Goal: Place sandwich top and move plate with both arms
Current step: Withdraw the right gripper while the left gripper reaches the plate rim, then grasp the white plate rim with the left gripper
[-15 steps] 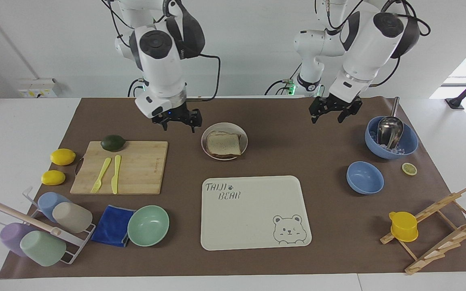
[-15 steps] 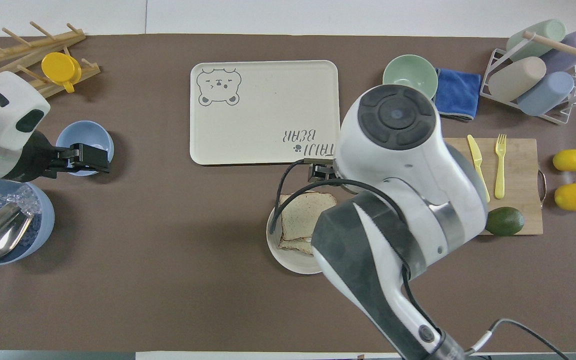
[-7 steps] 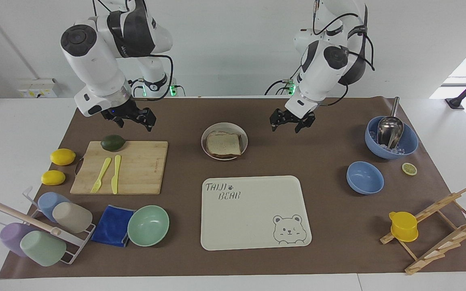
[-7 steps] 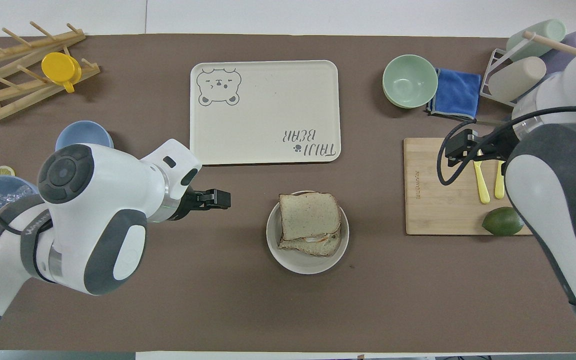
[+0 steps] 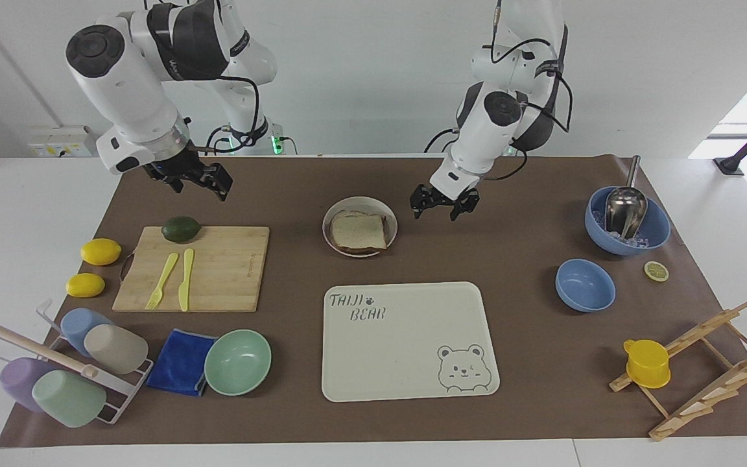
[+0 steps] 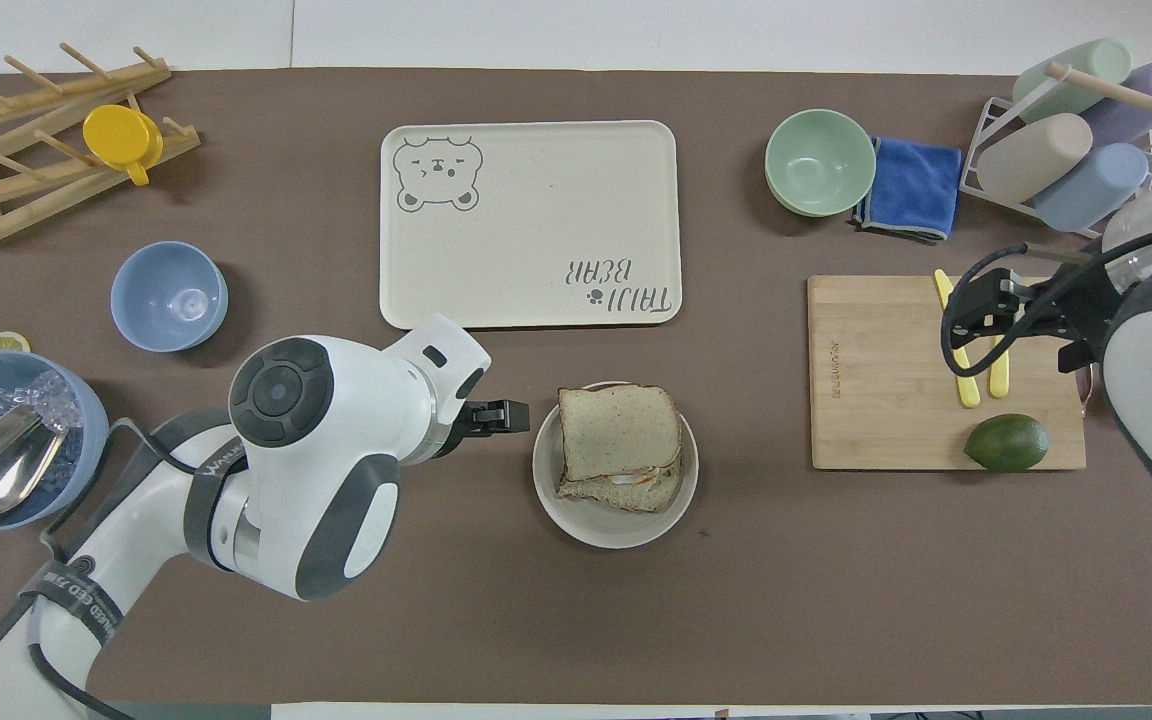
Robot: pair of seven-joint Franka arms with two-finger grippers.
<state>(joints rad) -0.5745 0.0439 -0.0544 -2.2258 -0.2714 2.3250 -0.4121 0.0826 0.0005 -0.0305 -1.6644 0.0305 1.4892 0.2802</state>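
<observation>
The sandwich top (image 5: 358,230), a speckled brown bread slice, lies on a lower slice with filling on the plate (image 5: 360,200). The overhead view shows the slice (image 6: 620,430) slightly offset on the sandwich, inside the round cream plate (image 6: 616,532). My left gripper (image 5: 439,209) hangs open and empty, low beside the plate on the left arm's side, apart from the rim; it also shows in the overhead view (image 6: 498,415). My right gripper (image 5: 195,181) is open and empty, raised over the cutting board (image 5: 218,272) near the avocado (image 5: 181,229); it also shows in the overhead view (image 6: 981,310).
The bear tray (image 5: 406,337) lies farther from the robots than the plate. A yellow fork and knife (image 5: 172,279) lie on the board. Two blue bowls (image 5: 584,284), one with ice and a scoop (image 5: 626,220), stand toward the left arm's end. Mint bowl (image 5: 237,362), blue cloth, cup rack, lemons, wooden rack stand around.
My left gripper has come in from the blue bowls to just beside the plate. My right gripper has drawn away from the plate toward the cutting board and avocado. The sandwich and plate have not moved.
</observation>
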